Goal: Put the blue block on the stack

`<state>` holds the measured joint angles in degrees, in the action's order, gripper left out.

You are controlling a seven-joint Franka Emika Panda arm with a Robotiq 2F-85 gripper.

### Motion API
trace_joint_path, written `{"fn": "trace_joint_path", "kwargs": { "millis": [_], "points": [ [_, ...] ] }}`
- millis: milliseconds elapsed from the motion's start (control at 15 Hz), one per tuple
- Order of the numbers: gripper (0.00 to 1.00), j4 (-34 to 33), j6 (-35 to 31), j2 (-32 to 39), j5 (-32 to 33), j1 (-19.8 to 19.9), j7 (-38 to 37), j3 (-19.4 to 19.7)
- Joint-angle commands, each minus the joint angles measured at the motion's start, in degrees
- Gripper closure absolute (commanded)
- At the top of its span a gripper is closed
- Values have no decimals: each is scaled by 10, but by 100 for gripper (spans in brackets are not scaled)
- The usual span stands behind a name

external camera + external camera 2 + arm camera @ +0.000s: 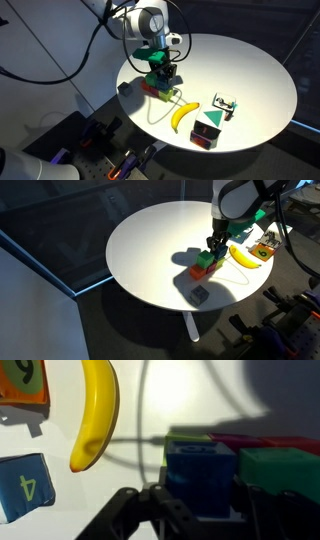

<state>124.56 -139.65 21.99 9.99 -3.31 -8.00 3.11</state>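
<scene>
The small dark blue cube (200,475) is clamped between the jaws of the black gripper (164,70), low over the round white desk (150,250). In the wrist view the stack of a bright green cube over a red one (280,472) lies tight beside and partly behind it. Whether the cube is centred on the green top cannot be told.

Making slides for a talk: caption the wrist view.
Gripper holds the blue block beside the green-and-red stack; a banana lies on the white table.
</scene>
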Motion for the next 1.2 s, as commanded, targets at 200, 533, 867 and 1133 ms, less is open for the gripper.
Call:
{"fn": "trace_joint_path", "kwargs": {
  "millis": [200, 533, 867, 1133],
  "points": [
    [70, -20, -1, 13, -30, 5, 3, -9],
    [20, -18, 0, 12, -38, 4, 1, -10],
    [0, -18, 1, 12, -40, 5, 3, -10],
    [0, -16, 7, 6, -39, 4, 0, -8]
  ]
}}
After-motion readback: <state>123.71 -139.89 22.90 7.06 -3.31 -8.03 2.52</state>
